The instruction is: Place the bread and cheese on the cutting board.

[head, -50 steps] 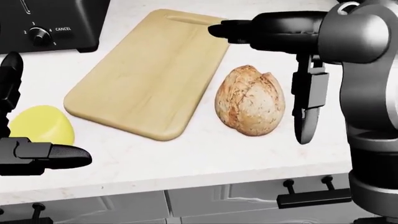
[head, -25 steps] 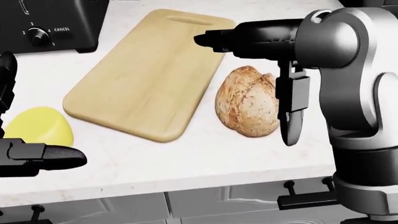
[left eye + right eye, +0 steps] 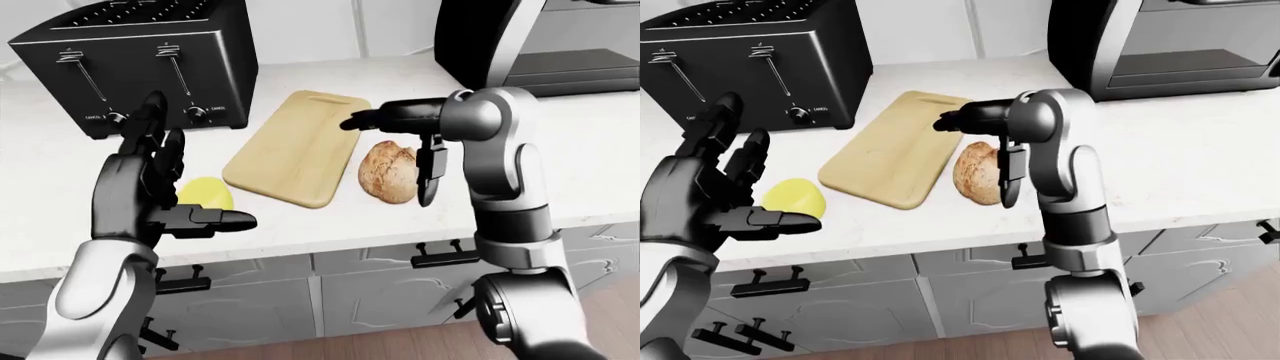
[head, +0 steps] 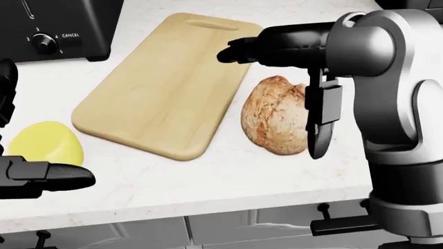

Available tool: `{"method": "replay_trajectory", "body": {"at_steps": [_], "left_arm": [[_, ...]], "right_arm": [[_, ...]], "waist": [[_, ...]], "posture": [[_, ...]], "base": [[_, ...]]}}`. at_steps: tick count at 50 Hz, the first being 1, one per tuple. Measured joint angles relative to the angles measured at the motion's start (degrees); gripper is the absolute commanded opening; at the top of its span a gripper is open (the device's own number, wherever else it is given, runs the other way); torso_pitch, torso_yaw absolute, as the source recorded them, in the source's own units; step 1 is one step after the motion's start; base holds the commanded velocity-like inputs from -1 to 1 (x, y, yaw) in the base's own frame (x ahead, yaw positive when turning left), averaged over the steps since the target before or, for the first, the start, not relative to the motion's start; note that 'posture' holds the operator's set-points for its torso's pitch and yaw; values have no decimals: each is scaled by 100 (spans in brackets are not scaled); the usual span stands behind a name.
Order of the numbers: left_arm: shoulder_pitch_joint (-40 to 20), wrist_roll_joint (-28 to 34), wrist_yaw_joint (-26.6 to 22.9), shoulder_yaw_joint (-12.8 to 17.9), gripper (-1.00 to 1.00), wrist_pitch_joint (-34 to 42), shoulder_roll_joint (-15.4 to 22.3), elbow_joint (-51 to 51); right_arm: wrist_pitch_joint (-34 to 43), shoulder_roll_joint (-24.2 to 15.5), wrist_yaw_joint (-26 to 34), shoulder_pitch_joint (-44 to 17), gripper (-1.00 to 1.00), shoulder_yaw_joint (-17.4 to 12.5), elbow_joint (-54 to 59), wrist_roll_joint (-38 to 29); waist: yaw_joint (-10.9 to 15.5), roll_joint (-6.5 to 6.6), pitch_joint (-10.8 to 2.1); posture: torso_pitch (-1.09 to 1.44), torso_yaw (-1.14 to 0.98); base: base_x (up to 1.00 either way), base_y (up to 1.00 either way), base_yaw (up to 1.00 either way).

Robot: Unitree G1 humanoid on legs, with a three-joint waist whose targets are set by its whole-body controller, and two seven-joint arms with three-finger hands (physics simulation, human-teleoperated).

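A round brown bread loaf lies on the white counter just right of the wooden cutting board, which is bare. My right hand is open over the loaf. One finger reaches left above the board's right edge and another hangs down along the loaf's right side. I cannot tell whether it touches the bread. The yellow cheese sits left of the board. My left hand is open beside the cheese, with fingers raised and the thumb stretched out below it.
A black toaster stands at the top left, behind the cheese and the board's left end. A dark oven-like appliance fills the top right. The counter edge runs along the bottom, above grey drawers with black handles.
My right hand has moved left until its hanging finger lies along the loaf's right side. The left hand shifted slightly left. Bread, cheese and board have stayed in place.
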Motion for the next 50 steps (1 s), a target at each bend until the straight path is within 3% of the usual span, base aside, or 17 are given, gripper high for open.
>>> {"method": "replay_trajectory", "body": {"at_steps": [11, 28, 50], "left_arm": [[31, 12, -6, 16, 100, -53, -2, 25], [86, 11, -19, 32, 100, -89, -19, 28], [51, -21, -20, 47, 100, -66, 10, 51]], "right_arm": [[-489, -232, -120, -141, 79, -37, 435, -83], [-1429, -170, -567, -22, 80, 32, 575, -400], [-1600, -2, -616, 183, 79, 56, 510, -529]], "waist": [[-7, 5, 10], [0, -1, 12], [0, -13, -4]], "posture": [[0, 0], [0, 0], [0, 0]], "base": [[0, 0, 0], [0, 0, 0], [0, 0, 0]]}}
